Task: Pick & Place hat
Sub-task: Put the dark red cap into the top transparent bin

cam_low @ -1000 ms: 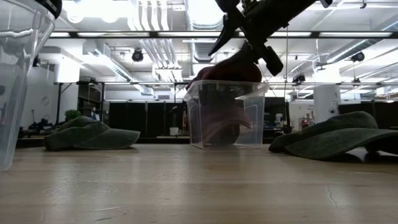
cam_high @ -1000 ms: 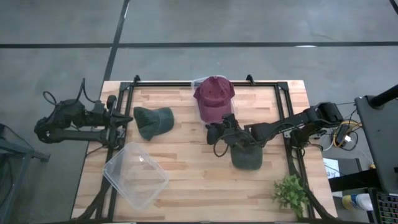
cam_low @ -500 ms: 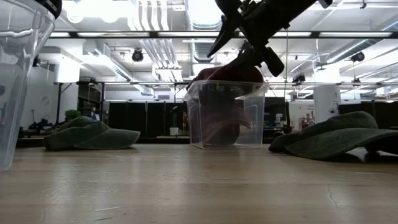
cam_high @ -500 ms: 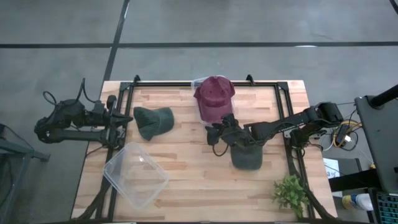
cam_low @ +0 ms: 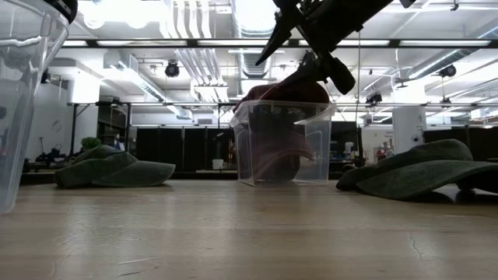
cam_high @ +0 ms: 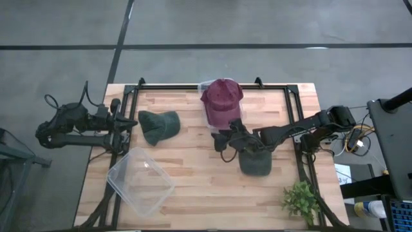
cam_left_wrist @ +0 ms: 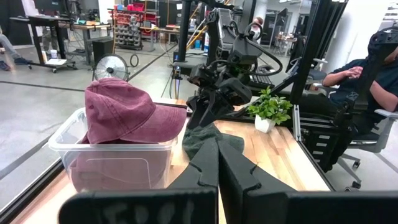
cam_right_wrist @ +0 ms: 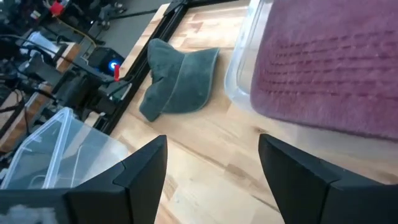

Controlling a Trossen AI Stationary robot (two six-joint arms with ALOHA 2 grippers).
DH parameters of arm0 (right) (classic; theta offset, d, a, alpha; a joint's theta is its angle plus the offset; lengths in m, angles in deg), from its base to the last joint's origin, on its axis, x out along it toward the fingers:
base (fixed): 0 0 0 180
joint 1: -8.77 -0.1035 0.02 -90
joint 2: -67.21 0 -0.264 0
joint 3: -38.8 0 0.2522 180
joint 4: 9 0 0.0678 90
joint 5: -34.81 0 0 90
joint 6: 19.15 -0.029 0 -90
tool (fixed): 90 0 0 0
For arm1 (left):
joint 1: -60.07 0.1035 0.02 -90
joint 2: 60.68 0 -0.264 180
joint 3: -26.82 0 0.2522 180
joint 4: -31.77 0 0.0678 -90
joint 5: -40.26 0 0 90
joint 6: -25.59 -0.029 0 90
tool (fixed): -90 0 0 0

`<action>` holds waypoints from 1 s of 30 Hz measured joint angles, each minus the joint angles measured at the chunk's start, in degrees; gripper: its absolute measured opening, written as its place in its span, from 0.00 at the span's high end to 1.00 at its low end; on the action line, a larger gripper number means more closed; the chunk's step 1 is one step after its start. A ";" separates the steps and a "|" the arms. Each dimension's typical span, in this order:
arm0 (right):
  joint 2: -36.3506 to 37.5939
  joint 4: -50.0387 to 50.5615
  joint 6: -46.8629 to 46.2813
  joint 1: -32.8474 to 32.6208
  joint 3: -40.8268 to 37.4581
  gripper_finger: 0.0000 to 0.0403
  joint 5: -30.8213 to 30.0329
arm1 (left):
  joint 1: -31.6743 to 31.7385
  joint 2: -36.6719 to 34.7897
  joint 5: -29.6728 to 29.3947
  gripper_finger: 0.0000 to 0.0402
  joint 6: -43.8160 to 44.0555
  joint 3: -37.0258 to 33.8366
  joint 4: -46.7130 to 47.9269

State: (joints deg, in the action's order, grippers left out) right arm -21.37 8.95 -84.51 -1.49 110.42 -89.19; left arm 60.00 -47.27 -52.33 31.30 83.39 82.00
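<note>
A maroon hat (cam_high: 222, 98) sits in a clear bin (cam_high: 203, 86) at the table's far edge, its crown above the rim (cam_low: 282, 92). Two green hats lie flat on the wood: one left of centre (cam_high: 159, 125), one on the right (cam_high: 255, 162). My right gripper (cam_high: 224, 137) hangs open just near of the bin, above the table (cam_low: 302, 71). Its wrist view looks past the maroon hat (cam_right_wrist: 329, 68) to the left green hat (cam_right_wrist: 180, 78). My left gripper (cam_high: 132, 122) waits shut at the table's left edge (cam_left_wrist: 217, 171), just short of the left green hat (cam_left_wrist: 211, 140).
A second clear bin (cam_high: 140, 181) stands tilted at the near left corner and looms in the low view (cam_low: 23, 101). A small potted plant (cam_high: 300, 200) sits at the near right corner. Black frame rails (cam_high: 293, 109) run along the table's sides. Bare wood lies in the near middle.
My right gripper has opened wider beside the maroon hat's bin. Nothing else has moved.
</note>
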 joint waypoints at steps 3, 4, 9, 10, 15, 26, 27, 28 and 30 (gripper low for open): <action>0.00 0.00 1.22 0.02 0.00 0.36 0.00 | 0.00 0.00 -0.02 1.00 0.00 0.00 0.00; 0.00 0.02 1.24 0.01 0.00 0.35 0.00 | 0.02 0.00 -0.02 1.00 0.02 0.00 0.00; 0.00 0.08 1.05 0.04 0.00 0.30 0.00 | 0.02 0.00 -0.01 1.00 0.04 0.00 0.00; 0.00 0.11 1.04 0.04 0.00 0.29 0.00 | 0.02 0.00 -0.02 1.00 0.04 0.00 0.00; 0.30 0.12 0.99 -0.02 0.00 0.22 5.70 | 0.00 0.00 -0.02 1.00 0.04 0.00 0.00; 4.10 -4.03 5.65 -3.73 0.00 0.18 10.72 | 0.01 0.00 -0.02 1.00 -0.96 0.00 0.00; 4.50 -5.36 7.66 -4.24 0.00 0.18 8.89 | 0.00 0.00 -0.02 1.00 -0.98 0.00 -0.02; 5.01 -6.68 9.68 -4.62 0.00 0.18 6.82 | 0.00 0.00 -0.02 1.00 -0.99 0.00 0.00; 5.94 -9.52 13.26 -5.11 0.00 0.18 2.68 | 0.02 0.00 -0.02 1.00 -1.01 0.00 0.00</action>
State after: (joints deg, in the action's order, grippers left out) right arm -15.43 -0.57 -71.26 -6.60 110.42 -86.51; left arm 60.02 -47.27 -52.35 30.30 83.39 82.00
